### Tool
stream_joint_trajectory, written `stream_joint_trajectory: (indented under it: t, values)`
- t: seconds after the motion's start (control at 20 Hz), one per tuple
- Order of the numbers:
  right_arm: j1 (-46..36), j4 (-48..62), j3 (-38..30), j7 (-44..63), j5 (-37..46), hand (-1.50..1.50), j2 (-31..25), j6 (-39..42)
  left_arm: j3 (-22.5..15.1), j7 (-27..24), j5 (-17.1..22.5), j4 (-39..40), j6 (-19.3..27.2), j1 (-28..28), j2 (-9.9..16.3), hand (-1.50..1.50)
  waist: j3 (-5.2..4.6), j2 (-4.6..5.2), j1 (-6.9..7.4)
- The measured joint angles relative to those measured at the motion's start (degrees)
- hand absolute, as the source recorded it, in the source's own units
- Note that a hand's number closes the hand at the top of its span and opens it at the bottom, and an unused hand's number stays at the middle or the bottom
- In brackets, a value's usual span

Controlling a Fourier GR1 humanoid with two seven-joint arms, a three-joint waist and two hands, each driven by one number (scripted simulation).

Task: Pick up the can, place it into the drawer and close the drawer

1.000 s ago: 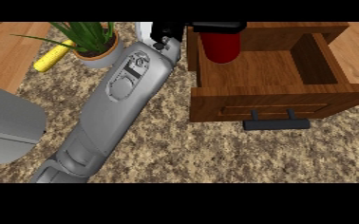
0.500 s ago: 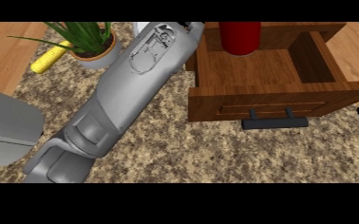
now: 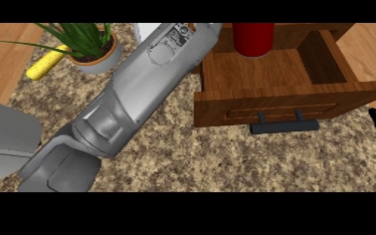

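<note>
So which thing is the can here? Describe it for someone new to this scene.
Find the open wooden drawer at the right of the counter. The can is the red cylinder held above the drawer, cut off by the view's top edge. Nothing else there is red.

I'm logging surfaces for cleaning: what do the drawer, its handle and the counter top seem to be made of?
The drawer looks like reddish-brown wood with visible grain and a smooth finish. Its handle looks like dark, matte metal or plastic; which one is unclear. The counter top looks like speckled brown granite-like stone.

Red can (image 3: pixel 253 39) held upright over open wooden drawer (image 3: pixel 283 102).
</note>
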Motion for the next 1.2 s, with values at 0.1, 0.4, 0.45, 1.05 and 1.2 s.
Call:
stream_joint_trajectory:
  t: [0.1, 0.4, 0.45, 1.05, 1.2]
  values:
    - [-0.6, -0.1, 0.1, 0.7, 0.0, -1.50, -0.2, -0.2, -1.1, -0.4, 1.7, 1.3, 0.1, -0.7, 0.0, 1.50, -0.01, 0.04, -0.19]
    - [-2.6, 0.7, 0.2, 1.4, 0.2, -1.50, -0.7, -0.4, -5.9, -2.5, 5.1, 4.7, 2.2, -1.5, 0.0, 1.50, 0.04, 0.30, -1.04]
    - [-2.9, 1.0, 0.2, 1.2, 0.3, -1.50, -0.8, -0.5, -6.5, -2.9, 5.5, 5.2, 2.6, -1.8, 0.0, 1.50, 0.04, 0.36, -1.24]
    - [-4.3, 1.8, 0.7, 0.3, 0.7, -1.50, -0.8, -0.4, -12.4, -7.5, 8.3, 10.4, 4.4, -1.4, 0.0, 1.50, 0.07, 0.83, -2.74]
    - [-4.6, 1.4, 0.9, 0.8, 1.0, -1.50, -0.8, -0.6, -13.2, -8.8, 8.6, 11.8, 4.6, -0.9, 0.0, -1.50, 0.06, 0.90, -2.80]
